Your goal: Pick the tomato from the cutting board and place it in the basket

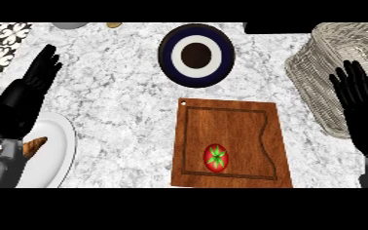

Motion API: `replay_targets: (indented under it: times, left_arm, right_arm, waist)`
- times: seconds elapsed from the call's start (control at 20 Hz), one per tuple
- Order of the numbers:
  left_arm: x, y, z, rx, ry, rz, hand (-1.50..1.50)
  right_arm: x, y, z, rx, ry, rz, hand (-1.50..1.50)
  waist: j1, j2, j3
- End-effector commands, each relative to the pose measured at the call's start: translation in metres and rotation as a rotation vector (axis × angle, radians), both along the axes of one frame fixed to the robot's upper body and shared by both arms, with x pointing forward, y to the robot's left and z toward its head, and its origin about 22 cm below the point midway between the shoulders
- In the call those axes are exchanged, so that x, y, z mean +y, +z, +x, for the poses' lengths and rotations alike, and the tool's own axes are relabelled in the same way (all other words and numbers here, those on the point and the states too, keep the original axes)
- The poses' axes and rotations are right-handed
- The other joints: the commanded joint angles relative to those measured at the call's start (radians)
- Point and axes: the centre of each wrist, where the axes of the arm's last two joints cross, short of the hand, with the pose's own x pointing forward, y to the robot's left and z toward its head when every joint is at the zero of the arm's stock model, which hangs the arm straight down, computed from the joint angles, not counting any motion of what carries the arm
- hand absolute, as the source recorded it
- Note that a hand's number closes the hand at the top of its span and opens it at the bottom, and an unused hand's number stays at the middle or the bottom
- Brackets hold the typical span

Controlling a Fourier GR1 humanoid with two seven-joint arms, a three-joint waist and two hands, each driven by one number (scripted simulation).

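A red tomato [216,157] with a green stem lies on the near part of the wooden cutting board [237,122]. The wicker basket [323,63] stands at the far right of the counter. My right hand [354,95] is open with fingers straight, held in front of the basket's near side, well to the right of the tomato. My left hand [32,85] is open at the left edge, fingers pointing up, resting far from the board.
A dark blue plate [196,55] with a white ring and brown centre sits behind the board. A white plate [50,151] holding a croissant [34,145] lies at the lower left, under my left forearm. Small items sit at the far top-left edge.
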Motion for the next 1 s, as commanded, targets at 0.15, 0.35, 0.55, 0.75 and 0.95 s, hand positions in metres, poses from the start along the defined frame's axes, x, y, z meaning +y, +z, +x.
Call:
replay_targets:
  times: [0.15, 0.35, 0.55, 0.75, 0.95]
  left_arm:
    - [-0.017, -0.077, -0.024, 0.333, 0.034, -0.108, 0.0]
    - [-0.027, -0.117, -0.044, 0.539, 0.018, -0.135, 0.0]
    - [-0.015, -0.136, -0.065, 0.599, 0.106, -0.155, 0.0]
    - [-0.015, -0.153, -0.084, 0.608, 0.151, -0.16, 0.0]
    - [-0.011, -0.14, -0.076, 0.606, 0.157, -0.183, 0.0]
  right_arm:
    - [0.103, 0.03, 0.025, -0.12, 0.523, 0.117, 1.5]
    - [0.177, 0.06, 0.013, -0.273, 1.005, 0.003, 1.5]
    - [0.255, 0.04, -0.035, -0.274, 1.079, -0.095, -1.5]
    - [0.261, 0.05, -0.056, -0.252, 0.961, -0.327, -1.5]
    - [0.227, 0.089, -0.014, -0.36, 0.704, -0.772, -1.5]
  waist:
    - [0.092, 0.013, -0.009]
    - [0.148, 0.012, -0.011]
    - [0.066, -0.01, -0.01]
    - [0.013, -0.019, -0.01]
    - [-0.01, -0.027, -0.012]
